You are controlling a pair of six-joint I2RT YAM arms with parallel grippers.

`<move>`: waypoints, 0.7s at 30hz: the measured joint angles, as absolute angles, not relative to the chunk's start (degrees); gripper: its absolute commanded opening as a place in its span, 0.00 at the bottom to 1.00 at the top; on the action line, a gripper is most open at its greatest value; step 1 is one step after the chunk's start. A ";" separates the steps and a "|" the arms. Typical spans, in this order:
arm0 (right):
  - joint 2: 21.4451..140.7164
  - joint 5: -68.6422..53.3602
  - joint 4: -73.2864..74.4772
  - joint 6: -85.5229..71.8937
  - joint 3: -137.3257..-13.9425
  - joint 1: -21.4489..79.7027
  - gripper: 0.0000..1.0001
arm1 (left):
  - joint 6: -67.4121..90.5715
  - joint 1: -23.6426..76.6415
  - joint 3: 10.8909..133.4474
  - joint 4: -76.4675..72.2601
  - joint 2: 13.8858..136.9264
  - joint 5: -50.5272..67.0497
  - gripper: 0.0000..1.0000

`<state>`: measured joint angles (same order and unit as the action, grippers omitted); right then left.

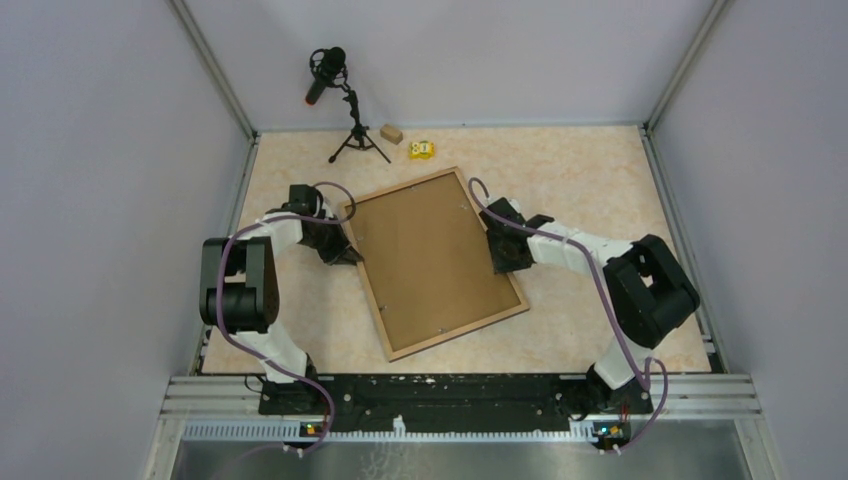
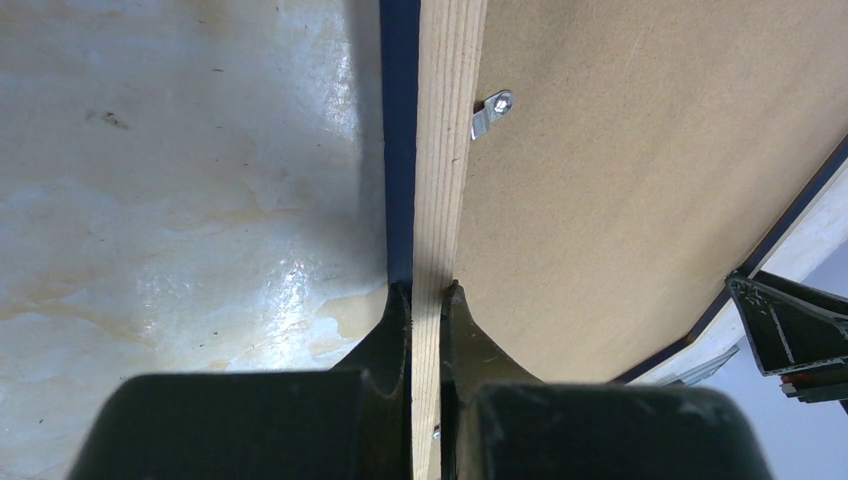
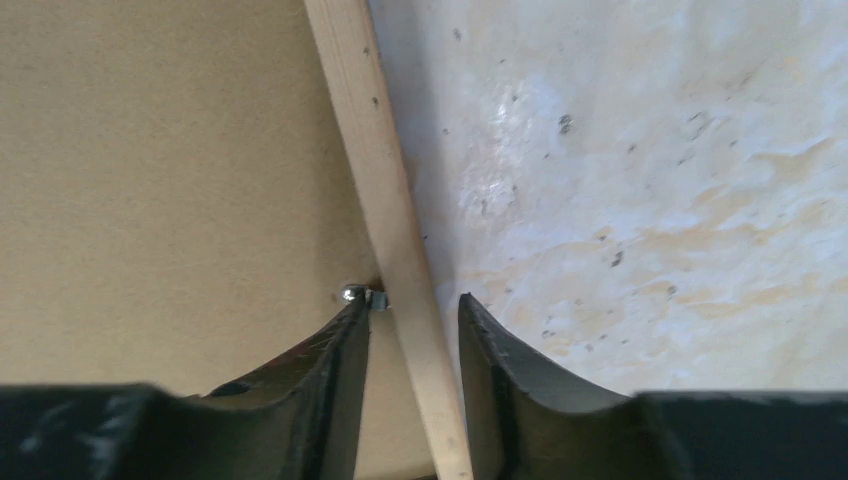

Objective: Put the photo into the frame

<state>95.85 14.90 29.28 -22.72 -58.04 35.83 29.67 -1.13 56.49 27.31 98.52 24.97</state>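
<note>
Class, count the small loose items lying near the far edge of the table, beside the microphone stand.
2: a tan block just right of the microphone stand, and a yellow item right of that block. The frame could hide others.

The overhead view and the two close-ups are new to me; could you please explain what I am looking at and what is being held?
The left arm and right arm are robots bolted to the table, each with a two-finger gripper. The overhead camera looks down from behind them; each close-up comes from a wrist camera. The frame lies back up, its brown backing board showing. Beyond it stand a microphone, a wooden block and a small yellow object. The left gripper is clamped on the frame's wooden rim; the right gripper straddles the opposite rim, jaws open. No photo is visible.
</note>
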 measured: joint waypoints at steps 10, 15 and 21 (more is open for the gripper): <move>95.57 18.41 35.27 -22.17 -63.66 35.88 0.75 | 28.84 -1.65 55.94 26.50 98.52 26.35 0.00; 97.76 19.00 34.37 -22.57 -78.89 35.88 0.80 | 28.14 -2.35 55.27 25.54 98.41 27.94 0.00; 106.65 19.46 30.52 -21.67 -97.41 35.59 0.82 | 27.18 -3.01 54.43 24.36 98.24 29.43 0.00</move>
<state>106.65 19.46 30.52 -21.67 -97.41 35.59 27.18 -3.01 54.43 24.36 98.24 29.43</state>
